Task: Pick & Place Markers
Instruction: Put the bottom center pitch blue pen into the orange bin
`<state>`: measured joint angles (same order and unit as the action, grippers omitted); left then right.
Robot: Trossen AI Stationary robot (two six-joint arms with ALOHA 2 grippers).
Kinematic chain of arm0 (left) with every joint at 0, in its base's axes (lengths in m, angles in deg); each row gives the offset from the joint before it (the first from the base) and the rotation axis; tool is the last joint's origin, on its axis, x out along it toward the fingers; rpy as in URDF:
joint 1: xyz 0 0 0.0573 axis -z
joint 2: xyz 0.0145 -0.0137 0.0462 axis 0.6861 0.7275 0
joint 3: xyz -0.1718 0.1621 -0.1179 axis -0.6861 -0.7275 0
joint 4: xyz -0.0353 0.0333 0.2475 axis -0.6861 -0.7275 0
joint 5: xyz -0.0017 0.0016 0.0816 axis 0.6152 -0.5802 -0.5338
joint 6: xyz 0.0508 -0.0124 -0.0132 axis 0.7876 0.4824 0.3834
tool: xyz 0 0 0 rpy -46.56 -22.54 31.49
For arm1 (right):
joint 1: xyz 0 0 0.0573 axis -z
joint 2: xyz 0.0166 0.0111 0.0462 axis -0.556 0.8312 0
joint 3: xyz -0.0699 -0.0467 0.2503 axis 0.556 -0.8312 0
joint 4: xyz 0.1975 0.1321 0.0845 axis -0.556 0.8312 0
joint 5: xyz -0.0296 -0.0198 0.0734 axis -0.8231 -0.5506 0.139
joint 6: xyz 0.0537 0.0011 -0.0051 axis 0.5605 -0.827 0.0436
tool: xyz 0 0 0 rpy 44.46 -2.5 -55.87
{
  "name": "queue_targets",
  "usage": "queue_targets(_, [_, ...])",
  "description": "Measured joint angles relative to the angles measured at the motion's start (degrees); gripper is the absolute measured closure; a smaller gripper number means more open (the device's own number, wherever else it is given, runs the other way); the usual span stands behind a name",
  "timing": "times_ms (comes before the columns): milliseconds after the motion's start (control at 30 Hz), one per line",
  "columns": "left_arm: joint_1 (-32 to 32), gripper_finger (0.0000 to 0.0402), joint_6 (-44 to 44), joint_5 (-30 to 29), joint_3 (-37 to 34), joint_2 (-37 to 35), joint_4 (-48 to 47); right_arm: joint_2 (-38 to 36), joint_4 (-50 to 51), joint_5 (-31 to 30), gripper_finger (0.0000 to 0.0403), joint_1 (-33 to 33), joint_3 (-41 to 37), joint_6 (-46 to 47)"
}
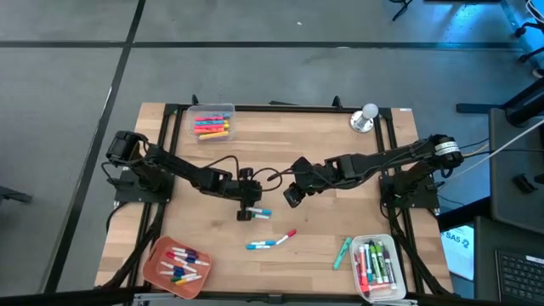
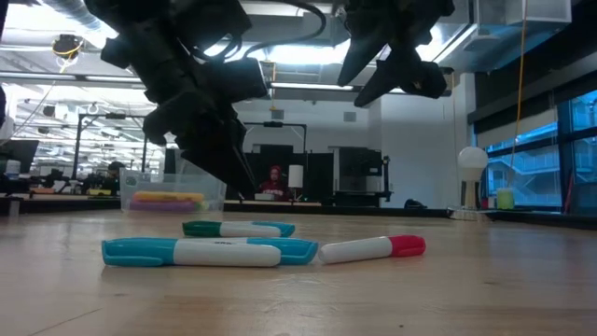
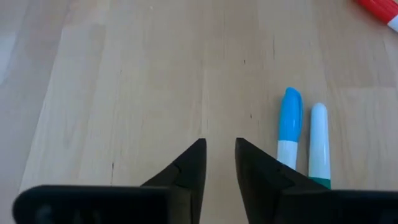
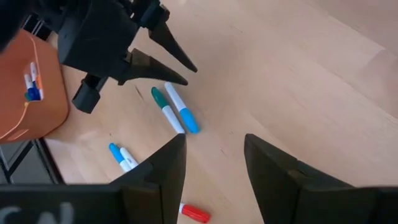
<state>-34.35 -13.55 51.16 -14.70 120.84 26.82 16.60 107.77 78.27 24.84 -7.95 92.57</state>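
Note:
Two markers lie side by side flat on the wood, one blue-capped [image 3: 290,127] and one white with a green end [image 3: 318,143]. My left gripper [image 3: 219,155] hangs just beside them, over bare wood, its fingers a little open with nothing between them. My right gripper [image 4: 214,162] stands open higher up, toward the table's right of the pair, and is empty. Nearer the front edge lie two blue markers [image 1: 262,245], a red-capped marker [image 1: 286,235] and a green marker [image 1: 342,252].
An orange tray [image 1: 153,255] with several markers sits at the near left. A clear box [image 1: 395,285] of markers sits at the near right, and another clear box [image 1: 225,109] at the far left. A white round bulb on a silver base [image 1: 365,117] stands at the far right.

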Motion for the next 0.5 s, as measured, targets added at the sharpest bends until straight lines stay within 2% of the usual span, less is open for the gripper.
queue_targets(167, [-1.41,0.0305,-1.37,-0.03,0.0,0.17,0.21,0.0,0.02,-0.31,0.024,0.2,0.0,-0.2])
queue_targets(433, [-2.01,0.0302,-0.74,1.66,0.04,1.18,1.75,0.0,0.02,-1.71,0.024,0.21,0.0,-0.09])
queue_targets(500, [-2.01,0.0302,1.02,3.83,0.03,1.18,1.97,0.0,0.02,-1.71,0.024,0.21,0.0,0.09])
